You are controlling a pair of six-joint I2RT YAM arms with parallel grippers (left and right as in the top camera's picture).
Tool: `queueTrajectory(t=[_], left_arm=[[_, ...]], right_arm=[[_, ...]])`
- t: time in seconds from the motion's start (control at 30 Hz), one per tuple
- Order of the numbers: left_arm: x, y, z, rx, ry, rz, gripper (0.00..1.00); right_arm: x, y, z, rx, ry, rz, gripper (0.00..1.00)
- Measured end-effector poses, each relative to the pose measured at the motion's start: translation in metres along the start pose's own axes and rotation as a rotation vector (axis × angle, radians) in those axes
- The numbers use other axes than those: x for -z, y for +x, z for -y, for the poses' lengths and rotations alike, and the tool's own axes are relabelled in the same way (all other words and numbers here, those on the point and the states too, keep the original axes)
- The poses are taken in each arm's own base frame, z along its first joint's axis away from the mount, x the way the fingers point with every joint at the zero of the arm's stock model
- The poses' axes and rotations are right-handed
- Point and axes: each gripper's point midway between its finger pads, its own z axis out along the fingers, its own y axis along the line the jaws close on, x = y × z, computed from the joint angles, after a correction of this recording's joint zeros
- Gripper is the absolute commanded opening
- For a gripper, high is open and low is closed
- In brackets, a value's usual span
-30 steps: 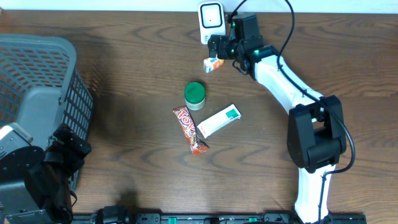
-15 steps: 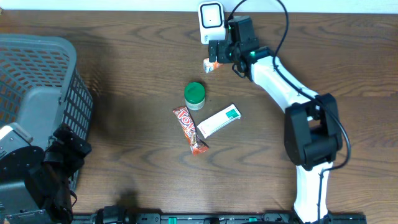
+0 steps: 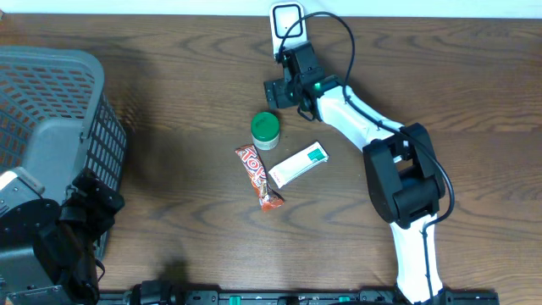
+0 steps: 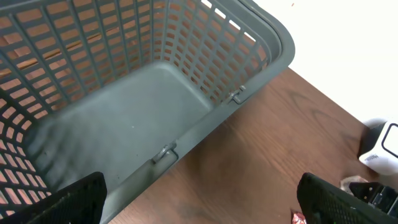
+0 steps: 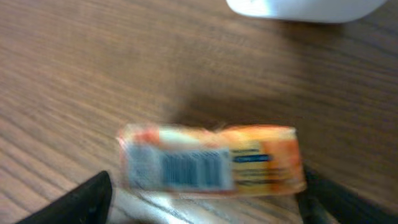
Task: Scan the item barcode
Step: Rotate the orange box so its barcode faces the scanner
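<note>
Currently the right gripper [image 3: 282, 85] sits low over the table [image 3: 169, 102] at its far edge, just in front of the white scanner [image 3: 286, 19]. From overhead the gripper body covers the item. Right wrist view, blurred: the orange packet [image 5: 211, 165] lies lengthwise across the frame on the wood. Its barcode [image 5: 189, 169] faces the camera and sits on the packet's left half. The fingers stand wide, one tip beside each end of the packet; the blur hides whether the pads touch or grip it, so cannot tell. The scanner's white body shows at the top edge of that view, near the packet but apart from it. The left gripper [image 4: 205, 205] is spread fully, with nothing between its tips. It is at the table's near left corner, and its camera looks into the grey basket [image 4: 273, 43]. At mid-table a green-lidded container [image 3: 265, 129] stands upright and is the closest of the loose items to the right gripper. Just on the near side of it lies a candy bar [image 3: 258, 176] in a red wrapper. A white and green box [image 3: 298, 163] lies angled just beside the bar, and their near ends are close together.
</note>
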Motion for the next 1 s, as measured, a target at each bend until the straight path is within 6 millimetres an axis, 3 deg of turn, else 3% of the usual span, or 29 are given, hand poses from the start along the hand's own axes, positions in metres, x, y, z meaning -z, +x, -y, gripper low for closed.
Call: queueTrajectory(t=[0.17,0.4,0.43,0.47,0.5,0.57,0.73,0.9,1.0], left_arm=[[0.000,0.000,0.000,0.000,0.000,0.000,0.98],[0.000,0.000,0.000,0.000,0.000,0.000,0.98],[0.000,0.000,0.000,0.000,0.000,0.000,0.98],[0.000,0.000,0.000,0.000,0.000,0.000,0.98],[0.000,0.000,0.000,0.000,0.000,0.000,0.98],[0.000,0.000,0.000,0.000,0.000,0.000,0.98],[0.000,0.000,0.000,0.000,0.000,0.000,0.98],[0.000,0.000,0.000,0.000,0.000,0.000,0.98],[0.000,0.000,0.000,0.000,0.000,0.000,0.98]], right_arm=[[0.001,0.014,0.009,0.003,0.047,-0.054,0.54],[0.004,0.023,0.017,0.004,0.089,-0.094,0.41],[0.007,0.022,0.018,0.003,0.091,-0.094,0.45],[0.011,0.021,0.018,0.002,0.093,-0.093,0.59],[0.015,0.018,0.017,-0.001,0.094,-0.086,0.80],[0.027,0.007,0.015,0.014,0.090,-0.059,0.99],[0.063,-0.019,0.014,0.154,0.062,-0.006,0.99],[0.066,0.005,0.018,0.352,-0.035,-0.112,0.96],[0.063,0.009,0.025,0.452,-0.080,-0.121,0.91]])
